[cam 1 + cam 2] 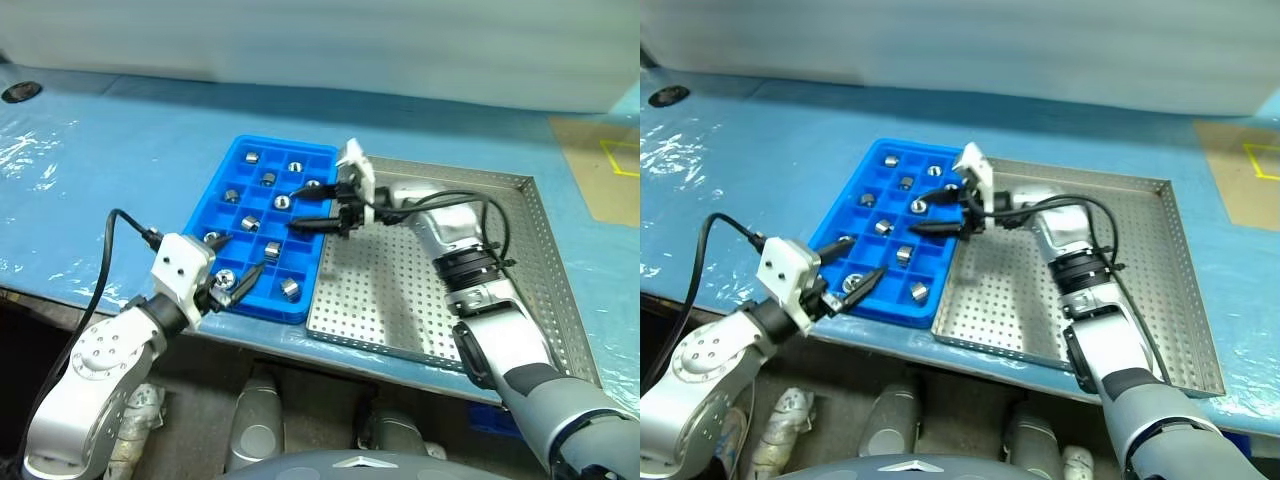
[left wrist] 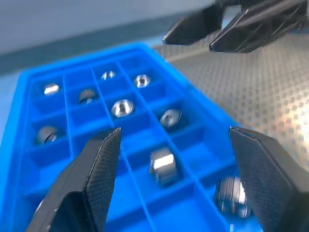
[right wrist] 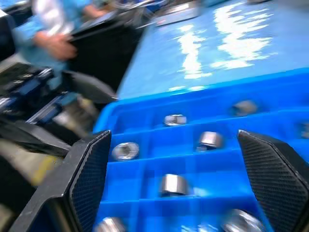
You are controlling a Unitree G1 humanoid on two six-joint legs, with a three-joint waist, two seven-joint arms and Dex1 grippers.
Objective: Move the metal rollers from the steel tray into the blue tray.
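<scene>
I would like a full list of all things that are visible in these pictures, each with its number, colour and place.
blue tray: one, bright blue, on the table beside the steel tray, to its left in the head views.
metal rollers: about ten visible, silver, single in compartments of the blue tray.
steel tray: one, silver, perforated floor, no rollers visible on it.
table cover: one, light blue, under both trays.
cardboard: one brown piece with yellow lines, far right of the table.
person: one, pale sleeve, behind the table edge in the right wrist view.
left gripper: black fingers, open, over the blue tray's near edge.
right gripper: black fingers, open, over the blue tray's right side.
</scene>
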